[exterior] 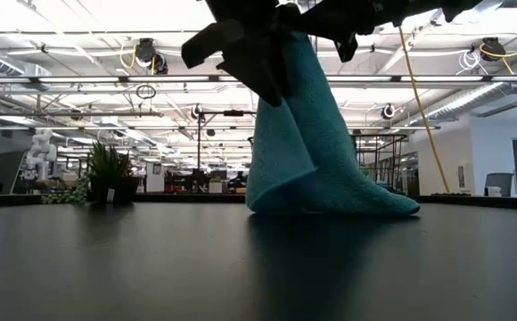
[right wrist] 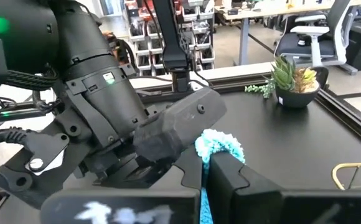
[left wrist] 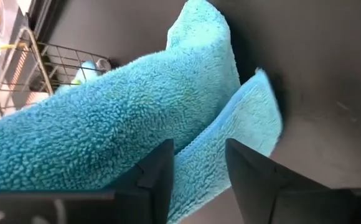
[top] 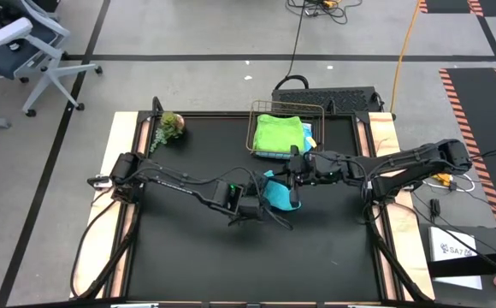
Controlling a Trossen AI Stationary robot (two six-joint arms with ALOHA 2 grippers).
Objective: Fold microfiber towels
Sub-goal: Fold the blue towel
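A teal towel (exterior: 312, 152) hangs in the middle of the black mat, and its lower end (exterior: 348, 203) rests on the mat. My right gripper (right wrist: 206, 163) reaches in level from the table's right and is shut on the towel's top. My left gripper (left wrist: 196, 180) slants down from the left. It is open, with one finger on each side of a hanging edge (left wrist: 199, 155) of the towel. From above, both grippers (top: 261, 198) (top: 292, 181) crowd over the towel (top: 275, 192). My right gripper pinches the towel's top (right wrist: 221, 144) between its two fingers, and a tuft sticks out past the fingertips. The fingers come level from the table's right. The towel hangs below them, folded, with its bottom on the mat. I cannot tell whether my left gripper's fingers (left wrist: 159, 171) touch the edge between them.
A wire basket (top: 256, 128) at the far middle holds a lime green towel (top: 278, 133) on a blue one (top: 308, 131). A small potted plant (top: 171, 124) stands at the far left. The near half of the black mat (top: 248, 257) is bare.
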